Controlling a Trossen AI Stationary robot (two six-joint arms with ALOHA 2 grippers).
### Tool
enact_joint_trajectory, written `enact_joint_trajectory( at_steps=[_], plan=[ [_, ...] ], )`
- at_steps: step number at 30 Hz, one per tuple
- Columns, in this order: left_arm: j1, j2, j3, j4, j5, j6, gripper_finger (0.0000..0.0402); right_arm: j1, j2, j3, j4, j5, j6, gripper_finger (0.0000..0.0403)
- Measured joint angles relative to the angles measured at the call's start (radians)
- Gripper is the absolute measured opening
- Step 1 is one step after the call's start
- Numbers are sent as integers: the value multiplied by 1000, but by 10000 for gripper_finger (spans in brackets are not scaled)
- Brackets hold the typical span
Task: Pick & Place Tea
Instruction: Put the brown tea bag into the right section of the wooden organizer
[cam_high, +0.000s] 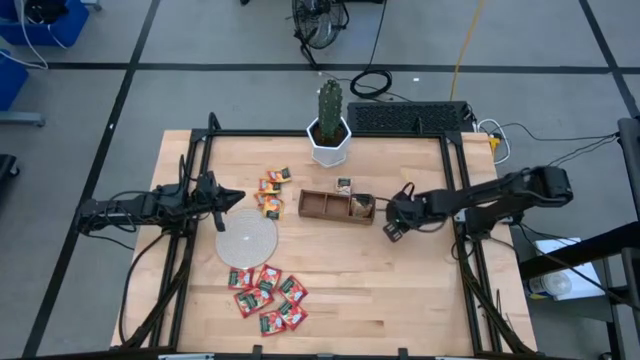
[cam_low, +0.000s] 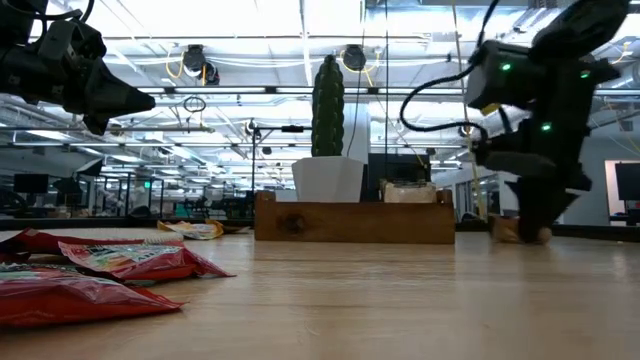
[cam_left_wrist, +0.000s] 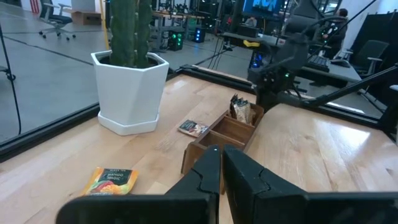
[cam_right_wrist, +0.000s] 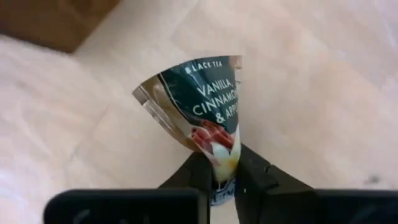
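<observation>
My right gripper (cam_high: 393, 229) stands right of the brown tray (cam_high: 335, 205), pointing steeply down and shut on a whitish tea sachet with dark print (cam_right_wrist: 198, 102). The tray's right compartment holds a few such sachets (cam_high: 362, 205), and another (cam_high: 344, 184) lies flat behind the tray. Orange-yellow sachets (cam_high: 272, 190) lie left of the tray. Red-and-green ones (cam_high: 268, 295) lie near the front. My left gripper (cam_left_wrist: 221, 165) waits shut above the table's left side, over the round pale disc's (cam_high: 247, 240) far edge. My right gripper pinches the whitish sachet by its lower edge (cam_right_wrist: 224, 163) between the two fingers. They come from above, slanting down. The sachet stands up out of the fingertips and is bowed into a curve. I cannot tell whether it is clear of the table.
A cactus in a white pot (cam_high: 329, 135) stands behind the tray at the table's far edge. A black frame (cam_high: 458, 180) runs along the table's sides. Bare wood lies in front of the tray and toward the near right corner (cam_high: 400, 300).
</observation>
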Motion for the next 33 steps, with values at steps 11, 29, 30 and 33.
enact_joint_trajectory(
  at_steps=[11,29,30,33],
  plan=[
    [0,0,0,0,0,0,21,289,-28,28,297,466,64,24],
    [0,0,0,0,-5,0,21,138,31,3,664,350,-342,24],
    [0,0,0,0,-5,0,21,119,31,-16,712,306,-356,24],
    [0,0,0,0,-8,0,21,75,42,-73,888,176,-381,24]
  ],
)
